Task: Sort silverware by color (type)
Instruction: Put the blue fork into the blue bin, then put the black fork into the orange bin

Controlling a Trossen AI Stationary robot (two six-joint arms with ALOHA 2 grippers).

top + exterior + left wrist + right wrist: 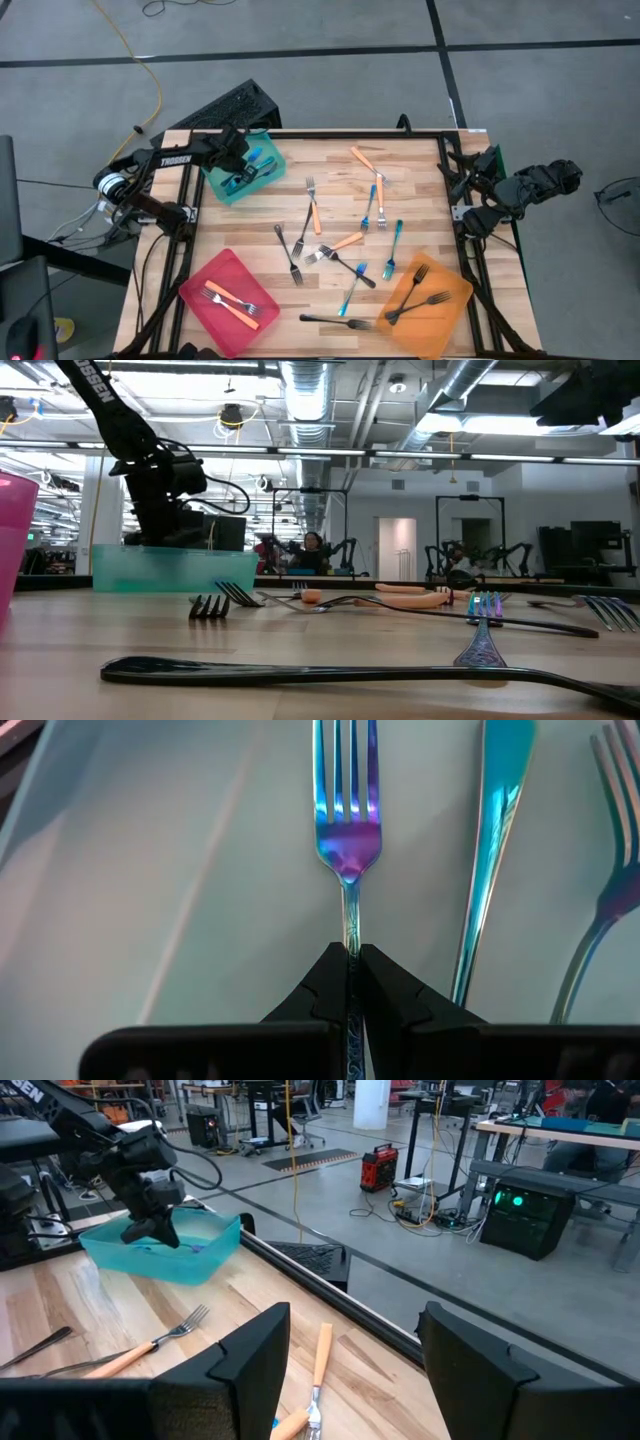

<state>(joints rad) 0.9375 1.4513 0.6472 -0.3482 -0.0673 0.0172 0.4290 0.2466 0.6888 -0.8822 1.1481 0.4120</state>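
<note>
My left gripper reaches down into the teal tray at the far left and is shut on a blue fork. Two more blue forks lie beside it in the tray. In the low view the tray wall hides the fingers. Loose silverware lies across the middle of the table: orange-handled forks, blue forks and black forks. My right gripper waits open at the table's right edge, touching nothing. My left gripper pinches the blue fork's slim handle, just behind the neck, between its two fingertips. The fingers come steeply from above. The tines point away from the gripper over the tray floor; whether the fork rests on the floor I cannot tell.
A red tray at the near left holds two orange-handled forks. An orange tray at the near right holds black forks. A long black fork lies near the front edge. Black frame rails border the table.
</note>
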